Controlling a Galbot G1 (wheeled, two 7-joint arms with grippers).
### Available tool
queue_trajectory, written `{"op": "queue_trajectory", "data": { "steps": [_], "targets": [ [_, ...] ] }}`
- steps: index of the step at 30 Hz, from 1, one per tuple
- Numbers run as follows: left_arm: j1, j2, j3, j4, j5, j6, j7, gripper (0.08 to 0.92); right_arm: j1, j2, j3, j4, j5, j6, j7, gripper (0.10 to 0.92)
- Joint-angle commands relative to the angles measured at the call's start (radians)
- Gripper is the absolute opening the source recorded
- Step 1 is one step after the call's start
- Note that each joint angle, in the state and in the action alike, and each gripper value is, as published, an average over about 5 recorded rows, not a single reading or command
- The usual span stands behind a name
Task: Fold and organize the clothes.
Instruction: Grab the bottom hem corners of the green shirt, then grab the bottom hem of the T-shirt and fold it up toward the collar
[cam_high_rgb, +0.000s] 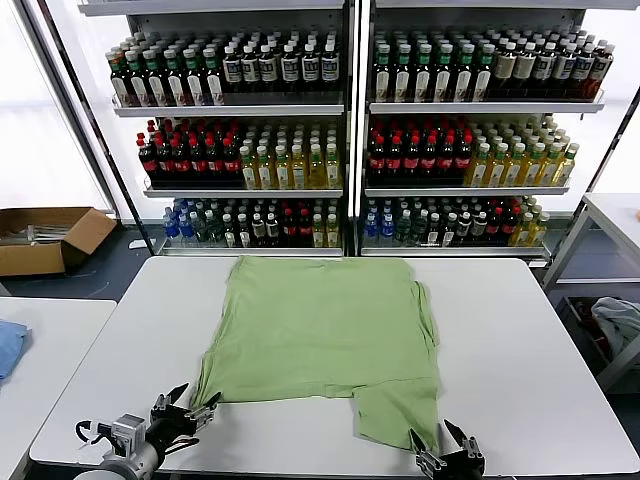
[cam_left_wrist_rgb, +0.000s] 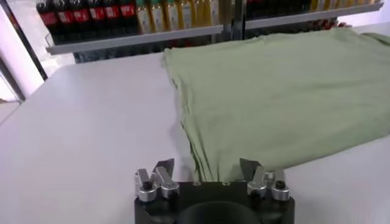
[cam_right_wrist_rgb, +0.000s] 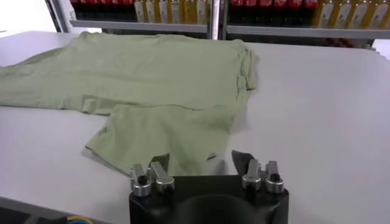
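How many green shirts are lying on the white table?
1. The green shirt lies spread flat at the middle of the white table, its near edge between the two hands.

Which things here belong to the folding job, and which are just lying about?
Part of the job:
- green shirt, spread flat on the white table
- left hand at its near left corner
- right hand at its near sleeve

Lying about:
- cardboard box
- blue cloth
- bottle shelves
- grey-white bundle

Shirt (cam_high_rgb: 325, 335) on table (cam_high_rgb: 530, 340) (shelves (cam_high_rgb: 350, 130) behind).
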Motion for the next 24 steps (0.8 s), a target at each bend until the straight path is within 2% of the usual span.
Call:
{"op": "queue_trajectory", "data": {
  "steps": [1,12,17,24],
  "targets": [
    [-0.008,-0.01,0.026,0.04,0.005,0.012,-0.009,0.498,0.002,0.005,-0.008,-0.009,-0.001,-0.008,0.005,0.426],
    [0.001,-0.019,0.032,0.038,0.002,0.011,-0.015,0.195,0.001,0.042,0.005,-0.008,-0.005,0.019,-0.03,0.124],
    [0.011,-0.035,0.029,0.008,0.0,0.004,-0.022,0.103,0.001,0.044,0.016,-0.007,0.004,0.062,-0.057,0.106],
    [0.056,-0.055,-0.016,-0.092,0.014,-0.008,-0.04,0.094,-0.058,0.06,0.046,0.017,0.026,0.152,-0.142,0.106]
  ]
}}
